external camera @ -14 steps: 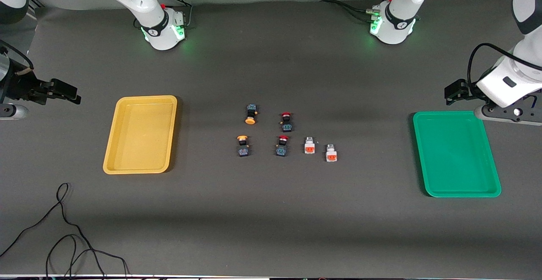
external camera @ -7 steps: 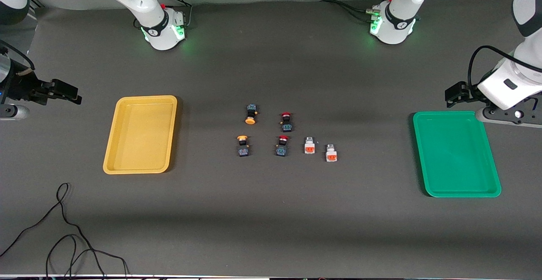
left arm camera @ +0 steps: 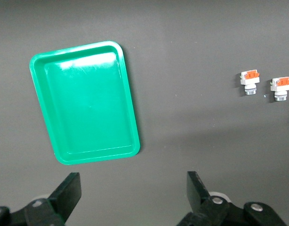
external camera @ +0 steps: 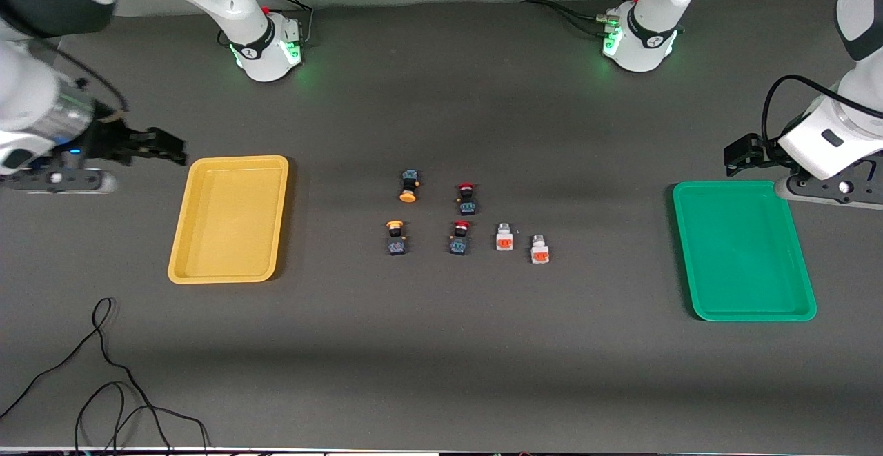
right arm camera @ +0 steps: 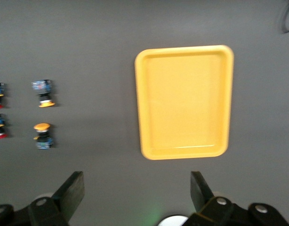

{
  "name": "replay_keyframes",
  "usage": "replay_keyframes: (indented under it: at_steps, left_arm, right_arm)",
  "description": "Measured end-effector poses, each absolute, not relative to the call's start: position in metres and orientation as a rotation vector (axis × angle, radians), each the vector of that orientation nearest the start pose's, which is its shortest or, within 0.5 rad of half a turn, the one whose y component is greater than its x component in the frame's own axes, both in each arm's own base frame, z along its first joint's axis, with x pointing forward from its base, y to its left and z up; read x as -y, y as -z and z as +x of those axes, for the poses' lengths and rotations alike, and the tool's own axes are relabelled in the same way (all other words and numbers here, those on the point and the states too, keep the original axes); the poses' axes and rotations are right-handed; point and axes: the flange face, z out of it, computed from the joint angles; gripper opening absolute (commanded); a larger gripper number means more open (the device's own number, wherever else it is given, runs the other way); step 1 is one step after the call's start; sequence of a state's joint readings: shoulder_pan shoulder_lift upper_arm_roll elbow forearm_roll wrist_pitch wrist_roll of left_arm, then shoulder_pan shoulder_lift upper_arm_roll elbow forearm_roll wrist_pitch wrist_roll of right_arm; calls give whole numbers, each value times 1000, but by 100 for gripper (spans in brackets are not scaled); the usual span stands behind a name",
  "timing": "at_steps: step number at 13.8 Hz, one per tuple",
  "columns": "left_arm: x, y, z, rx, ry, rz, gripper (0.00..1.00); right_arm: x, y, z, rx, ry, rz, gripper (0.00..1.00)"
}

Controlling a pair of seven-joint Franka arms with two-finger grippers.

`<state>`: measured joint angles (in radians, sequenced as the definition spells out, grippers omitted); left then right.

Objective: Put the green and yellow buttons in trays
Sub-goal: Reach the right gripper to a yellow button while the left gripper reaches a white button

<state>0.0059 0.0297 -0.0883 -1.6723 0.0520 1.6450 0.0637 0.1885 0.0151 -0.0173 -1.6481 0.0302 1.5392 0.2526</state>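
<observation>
Two dark buttons with yellow-orange caps [external camera: 409, 185] [external camera: 396, 237] and two white buttons with orange-red faces [external camera: 504, 236] [external camera: 539, 249] lie mid-table. The yellow tray [external camera: 229, 219] is empty at the right arm's end. The green tray [external camera: 743, 250] is empty at the left arm's end. My right gripper [external camera: 169, 147] is open and empty, over bare table just off a corner of the yellow tray. My left gripper [external camera: 735, 152] is open and empty, over bare table just off a corner of the green tray. The right wrist view shows the yellow tray [right arm camera: 184, 101]. The left wrist view shows the green tray [left arm camera: 85, 101].
Two dark switches with red caps [external camera: 467, 198] [external camera: 460, 236] lie between the yellow-capped and the white buttons. A black cable [external camera: 103, 373] loops on the table near the front camera at the right arm's end. The arm bases [external camera: 265, 45] [external camera: 641, 42] stand along the table's edge.
My right gripper has moved toward the yellow tray and the table's middle. My left arm has hardly moved. The buttons and trays lie as before.
</observation>
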Motion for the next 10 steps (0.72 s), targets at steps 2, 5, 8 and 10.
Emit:
replay_keyframes:
  at_steps: [2,5,8,10]
  left_arm:
    - [41,-566,564,-234,-87,-3083,100]
    - [40,-566,564,-232,-88,-3084,100]
    - [41,-566,564,-234,-91,-3085,100]
    - [42,-565,563,-234,-96,-3085,100]
  right_arm:
    - [-159,-566,534,-217,-160,-3124,100]
    - [-270,-534,505,-347,-78,-3103,100]
    - [-368,-496,467,-460,-48,-3079,100]
    - [-408,-477,447,-490,-38,-3068,100]
